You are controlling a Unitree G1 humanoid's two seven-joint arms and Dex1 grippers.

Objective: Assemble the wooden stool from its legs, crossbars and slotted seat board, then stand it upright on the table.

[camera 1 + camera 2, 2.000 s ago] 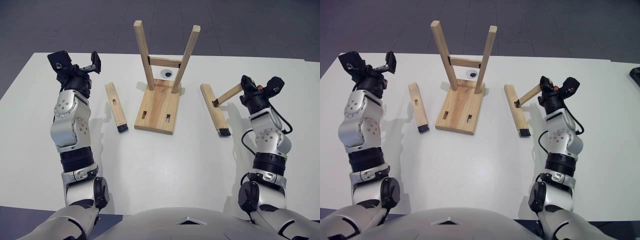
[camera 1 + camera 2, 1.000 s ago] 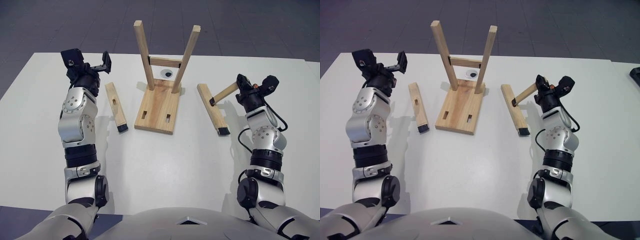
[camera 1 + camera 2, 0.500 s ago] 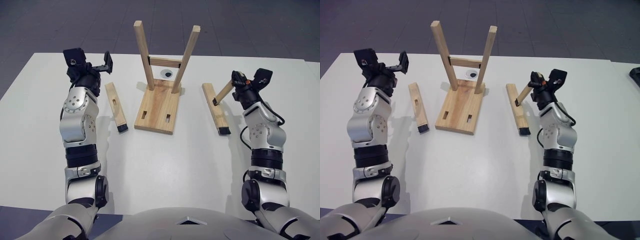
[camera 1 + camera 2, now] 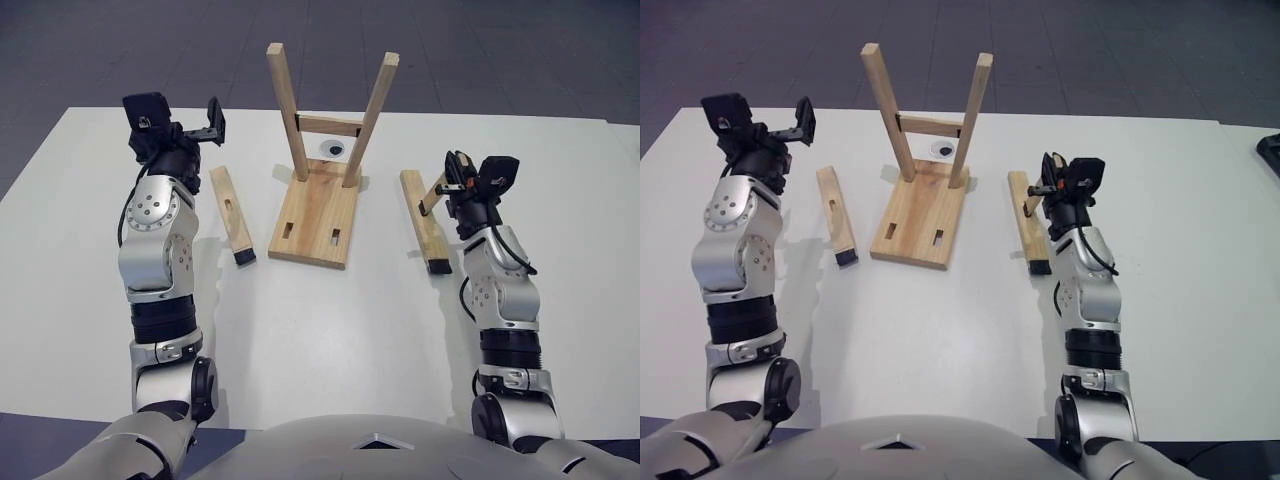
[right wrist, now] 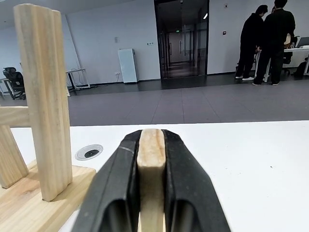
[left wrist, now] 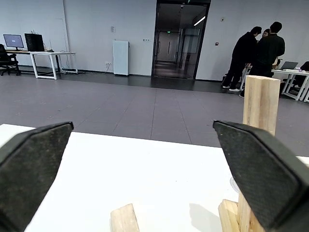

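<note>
Head cam first. The flat pale wooden slotted seat board [image 4: 312,215] lies on the white table [image 4: 320,330]. Two square wooden upright legs [image 4: 288,115] are stuck in its far end, and a short fitted crossbar [image 4: 330,125] bridges them. Just behind the seat board there's a round dark grommet [image 4: 335,148] in the tabletop.

Left of the seat board, near it but not touching, the left loose leg [image 4: 231,213], plain wood with a black foot, lies flat. Right of the seat board is the matching right loose leg [image 4: 425,232]. The right gripper [image 4: 455,183] is clamped tight on a short wooden loose crossbar [image 4: 436,197], whose other end meets that leg. Can't tell how deep it sits.

The left gripper [image 4: 182,120] hangs well off the seat board's far-left corner, beyond the left loose leg. Its jaws are spread wide with nothing in them.

Left wrist cam: the black pads [image 6: 34,164] sit far apart with nothing between them. Past them you see the end of the left loose leg [image 6: 124,220] and one of the upright legs [image 6: 260,104].

Right wrist cam: the black fingers [image 5: 120,183] are pressed against both sides of the loose crossbar [image 5: 151,159]. Beyond that is the seat board [image 5: 38,203] with an upright leg rising from it.
</note>
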